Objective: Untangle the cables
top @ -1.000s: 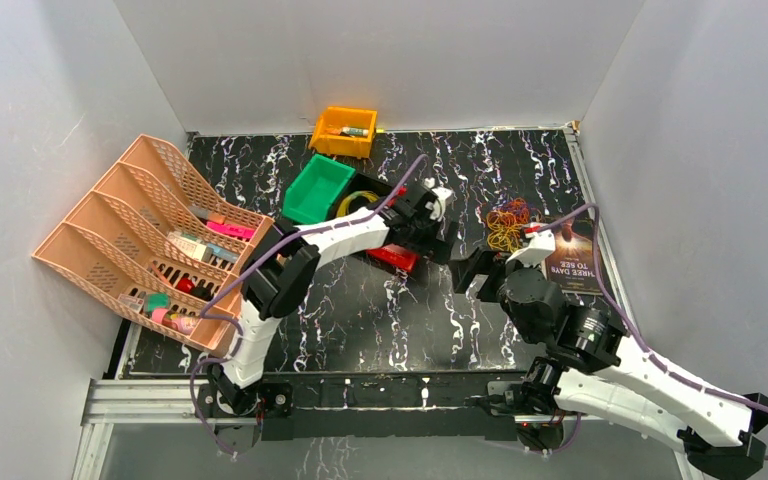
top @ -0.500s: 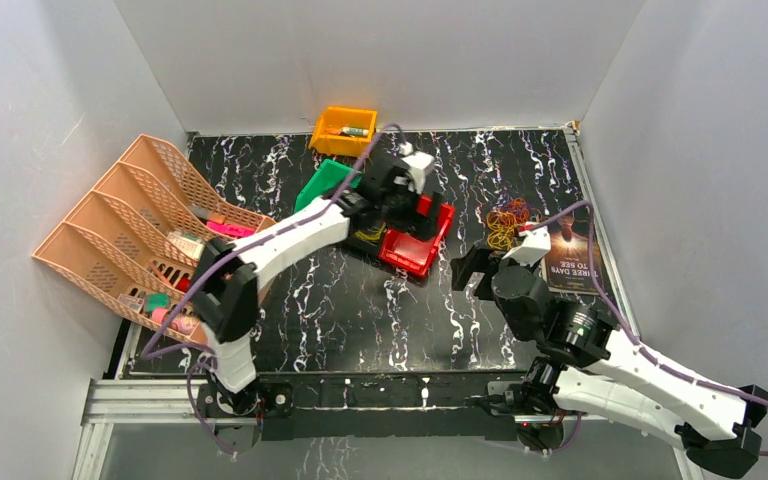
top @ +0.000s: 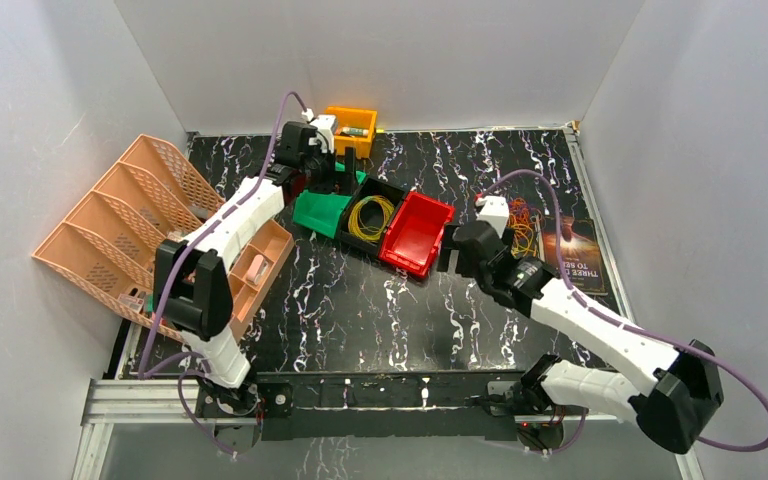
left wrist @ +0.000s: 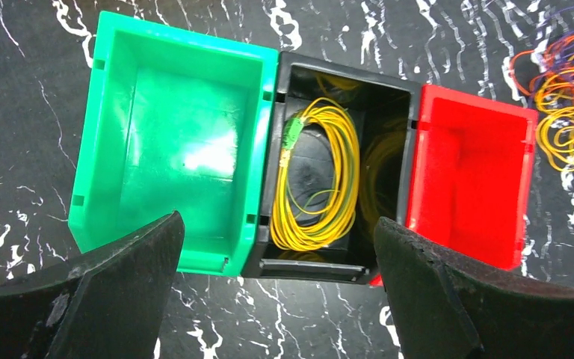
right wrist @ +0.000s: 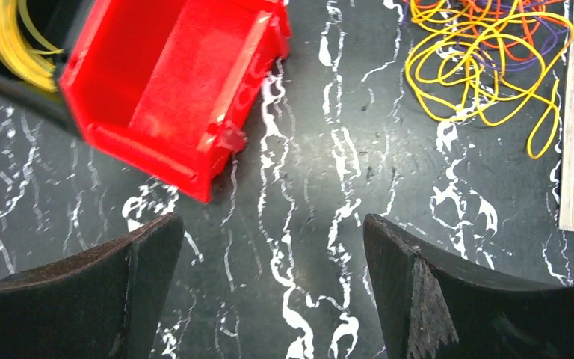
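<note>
so you've got the black marble table (top: 360, 310) with the black bin (top: 388, 187) (left wrist: 314, 269) sitting roughly mid-table, and I'll place everything off that bin; biggest thing is the pink file rack (top: 110, 230), well off to the bin's left by the side wall; then the green bin (top: 322, 212) (left wrist: 172, 149) pressed against the black bin's left side and the red bin (top: 420, 232) (left wrist: 467, 179) (right wrist: 157, 97) pressed against its right, so the three sit in one row, both outer ones bare inside; a book (top: 572, 262) lies flat far to the black bin's right, and a small orange bin (top: 360, 140) sits behind it near the back wall; your left gripper (top: 332, 175) (left wrist: 276, 224) hangs above the back-left of the black bin, looking down at the row at an angle, fingers spread wide with nothing between them; your right gripper (top: 448, 250) (right wrist: 269, 221) is off to the black bin's right, just past the red bin's outer corner, also spread wide and holding nothing; the tangled cables (top: 520, 222) (left wrist: 568, 105) (right wrist: 486, 52), a yellow, orange and purple mess, lie on the table to the right of the black bin, between the red bin and the book, apart from both grippers; smallest bit, a neat yellow coil (top: 370, 217) (left wrist: 321, 179) lies inside the black bin itself
</note>
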`<state>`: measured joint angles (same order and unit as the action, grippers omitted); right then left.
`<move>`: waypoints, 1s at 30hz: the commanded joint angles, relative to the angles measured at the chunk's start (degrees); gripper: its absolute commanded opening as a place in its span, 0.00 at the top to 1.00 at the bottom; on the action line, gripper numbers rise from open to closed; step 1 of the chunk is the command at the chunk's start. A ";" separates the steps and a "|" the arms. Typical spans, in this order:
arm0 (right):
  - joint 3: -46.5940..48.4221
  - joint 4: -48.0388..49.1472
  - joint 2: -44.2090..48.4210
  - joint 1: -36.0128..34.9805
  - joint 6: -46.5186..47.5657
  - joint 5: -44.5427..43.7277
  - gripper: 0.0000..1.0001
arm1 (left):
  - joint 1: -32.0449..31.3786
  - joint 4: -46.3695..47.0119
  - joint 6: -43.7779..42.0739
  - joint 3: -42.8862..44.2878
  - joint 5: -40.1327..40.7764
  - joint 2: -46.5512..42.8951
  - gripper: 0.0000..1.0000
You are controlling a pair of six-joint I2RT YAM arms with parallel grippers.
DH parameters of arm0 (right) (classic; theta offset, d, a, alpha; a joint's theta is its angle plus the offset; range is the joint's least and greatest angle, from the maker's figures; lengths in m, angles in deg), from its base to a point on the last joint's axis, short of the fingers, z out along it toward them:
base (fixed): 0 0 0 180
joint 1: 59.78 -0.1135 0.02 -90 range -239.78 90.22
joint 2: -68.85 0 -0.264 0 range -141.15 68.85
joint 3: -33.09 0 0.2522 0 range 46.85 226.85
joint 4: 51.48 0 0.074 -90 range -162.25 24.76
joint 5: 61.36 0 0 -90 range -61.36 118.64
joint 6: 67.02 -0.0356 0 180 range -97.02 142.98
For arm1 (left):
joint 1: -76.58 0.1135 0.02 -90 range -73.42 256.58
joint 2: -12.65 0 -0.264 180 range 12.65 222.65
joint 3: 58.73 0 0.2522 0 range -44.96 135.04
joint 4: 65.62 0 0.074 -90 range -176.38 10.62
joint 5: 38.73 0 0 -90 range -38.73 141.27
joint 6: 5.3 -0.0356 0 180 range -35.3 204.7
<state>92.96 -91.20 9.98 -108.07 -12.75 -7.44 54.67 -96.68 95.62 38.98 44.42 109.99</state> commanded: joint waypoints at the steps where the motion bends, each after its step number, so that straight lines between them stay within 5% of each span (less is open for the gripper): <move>1: 3.03 5.08 -2.07 7.58 5.54 12.47 0.02 | 1.57 1.19 -2.34 -0.10 -4.00 3.54 0.02; 16: -3.59 5.75 0.18 9.42 4.39 18.39 0.02 | 3.02 5.09 -2.13 -0.84 -9.94 12.78 0.02; 30: -3.86 6.76 -0.84 9.40 5.14 20.41 0.02 | 2.84 7.45 0.66 -10.87 -13.47 7.14 0.02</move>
<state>89.04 -87.31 9.06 -98.82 -8.16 12.32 57.35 -89.29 95.27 30.76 32.79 123.49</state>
